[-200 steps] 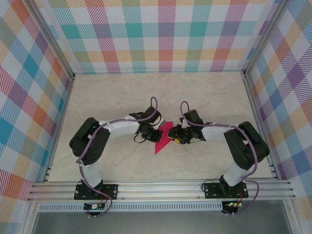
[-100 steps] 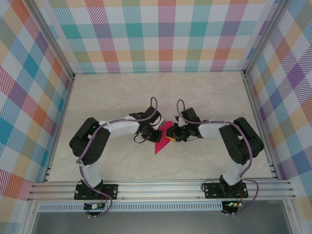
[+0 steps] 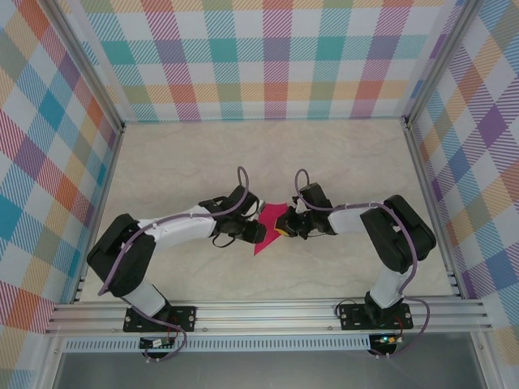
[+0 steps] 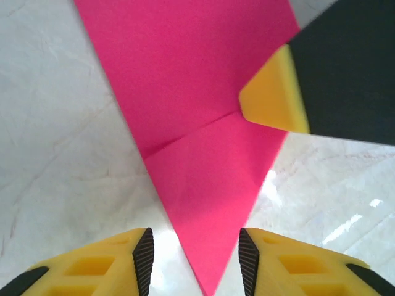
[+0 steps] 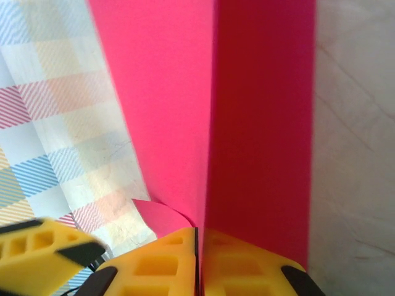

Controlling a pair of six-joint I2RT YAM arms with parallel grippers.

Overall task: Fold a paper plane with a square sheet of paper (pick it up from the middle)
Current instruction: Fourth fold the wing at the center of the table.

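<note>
From above, the paper plane (image 3: 263, 241) lies on the table (image 3: 186, 162) between the left gripper (image 3: 255, 233) and the right gripper (image 3: 282, 230). The left wrist camera shows the left jaws apart, with the plane's tip between them. The right wrist camera shows the right jaws pinched together on the plane's fold.
</note>
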